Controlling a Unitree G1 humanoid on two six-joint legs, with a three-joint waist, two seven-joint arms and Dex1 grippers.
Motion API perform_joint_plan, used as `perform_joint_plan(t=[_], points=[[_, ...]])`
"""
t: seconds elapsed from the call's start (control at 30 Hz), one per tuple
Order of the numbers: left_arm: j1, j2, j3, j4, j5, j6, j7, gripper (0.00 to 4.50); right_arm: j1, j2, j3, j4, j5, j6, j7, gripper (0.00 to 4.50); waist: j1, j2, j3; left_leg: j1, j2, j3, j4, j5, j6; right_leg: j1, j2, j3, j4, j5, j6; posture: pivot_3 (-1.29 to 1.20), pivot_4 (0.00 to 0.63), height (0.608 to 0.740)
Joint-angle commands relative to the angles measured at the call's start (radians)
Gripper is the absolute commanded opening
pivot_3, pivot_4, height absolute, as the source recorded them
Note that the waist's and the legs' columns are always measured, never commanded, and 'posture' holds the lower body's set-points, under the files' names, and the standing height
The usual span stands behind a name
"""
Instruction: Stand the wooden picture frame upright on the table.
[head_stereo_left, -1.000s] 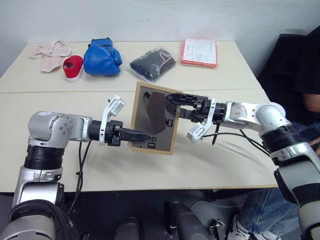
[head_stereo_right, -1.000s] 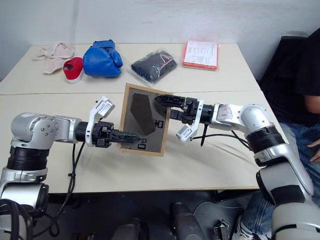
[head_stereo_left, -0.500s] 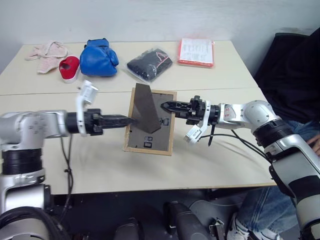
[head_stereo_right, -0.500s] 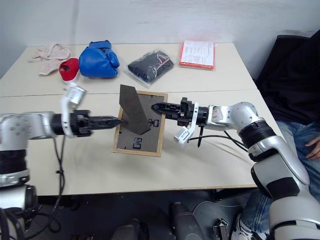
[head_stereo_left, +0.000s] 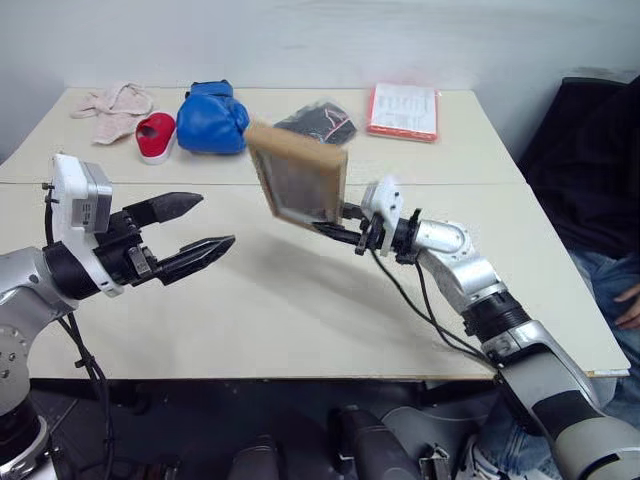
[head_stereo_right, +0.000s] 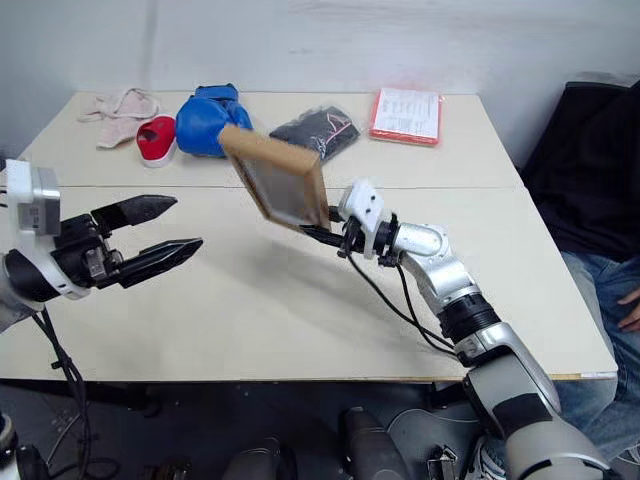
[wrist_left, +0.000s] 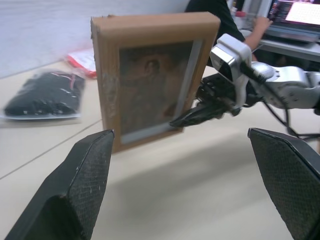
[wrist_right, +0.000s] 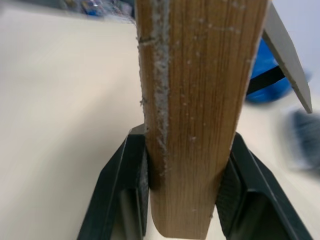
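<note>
Already clear off the table (head_stereo_left: 300, 310) a second ago, the wooden picture frame (head_stereo_left: 298, 174) now hangs tilted, long axis near upright, portrait front toward the spread-open left gripper (head_stereo_left: 196, 228), rough light-wood edge pinched by the right gripper (head_stereo_left: 335, 222), stand mostly hidden behind.

Large cream table (head_stereo_left: 300, 310) with a cross seam, pink cloth (head_stereo_left: 112, 103), red-and-white shoe (head_stereo_left: 155, 136), blue boxing glove (head_stereo_left: 213, 117), black bagged bundle (head_stereo_left: 325, 120), orange-edged paper packet (head_stereo_left: 403, 109) along the far side
</note>
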Motion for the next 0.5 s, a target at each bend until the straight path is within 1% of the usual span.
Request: perform_joint_plan(t=[0.03,0.17,0.23,0.3,0.33,0.37,0.4,0.43,0.5], points=[[-0.001,0.0,-0.01,-0.016,-0.016,-0.048,0.037,4.5,0.0,0.038,-0.078,-0.033,0.08,0.224,0.057,1.23,0.001,0.0,0.0,0.0,0.0,0.0,-0.001,0.0,0.0,0.0,0.0,0.0,0.0,0.0,0.0,0.0,0.15,0.74],[0.01,0.012,-0.035,-0.008,-0.027,-0.068,0.041,4.5,0.029,0.084,-0.086,0.019,0.028,0.328,0.086,1.23,0.001,0.0,0.0,-0.003,0.0,0.0,-0.003,0.0,0.0,-0.001,0.0,-0.001,-0.002,0.0,0.0,0.0,0.15,0.74],[0.013,0.018,-0.054,0.004,-0.023,-0.079,0.034,4.5,0.048,0.109,-0.085,0.067,-0.024,0.321,0.076,1.23,0.001,0.0,0.0,-0.003,0.0,0.0,-0.004,0.0,0.0,-0.001,0.0,-0.001,-0.002,0.0,0.0,0.0,0.15,0.74],[0.01,0.022,-0.066,0.019,-0.035,-0.08,0.028,4.5,0.064,0.12,-0.091,0.082,-0.067,0.297,0.074,1.95,-0.003,0.0,0.0,-0.004,0.0,0.0,-0.004,0.0,0.0,-0.002,0.0,-0.001,-0.002,0.0,0.0,0.0,0.15,0.74],[0.007,0.026,-0.07,0.028,-0.044,-0.076,0.025,4.5,0.075,0.117,-0.094,0.068,-0.078,0.296,0.087,2.19,-0.004,0.0,0.0,-0.003,-0.001,0.0,-0.004,0.0,0.0,-0.002,0.0,-0.001,-0.002,0.0,0.0,0.0,0.15,0.74],[0.005,0.029,-0.073,0.034,-0.051,-0.075,0.022,4.5,0.083,0.116,-0.098,0.058,-0.088,0.296,0.098,2.59,-0.004,0.0,0.0,-0.003,0.0,0.0,-0.004,0.0,0.0,-0.002,0.0,-0.001,-0.003,0.0,0.0,0.0,0.15,0.74],[0.003,0.033,-0.075,0.042,-0.061,-0.071,0.018,4.5,0.093,0.11,-0.099,0.04,-0.1,0.299,0.107,2.87,-0.005,0.0,0.0,-0.003,-0.001,0.0,-0.004,0.0,0.0,-0.002,0.0,-0.001,-0.003,0.0,0.0,0.0,0.15,0.74],[0.001,0.037,-0.077,0.048,-0.07,-0.068,0.015,4.5,0.104,0.101,-0.1,0.017,-0.11,0.303,0.115,3.31,-0.006,0.0,0.0,-0.003,-0.001,0.0,-0.004,0.0,0.0,-0.002,0.0,-0.001,-0.002,0.0,0.0,0.0,0.15,0.74],[0.003,0.05,-0.082,0.06,-0.077,-0.072,0.0,4.5,0.127,0.072,-0.11,-0.047,-0.119,0.321,0.13,4.0,-0.006,0.0,0.0,-0.003,-0.001,0.0,-0.004,0.0,-0.001,-0.002,0.0,-0.001,-0.003,0.0,0.0,0.0,0.15,0.74]])
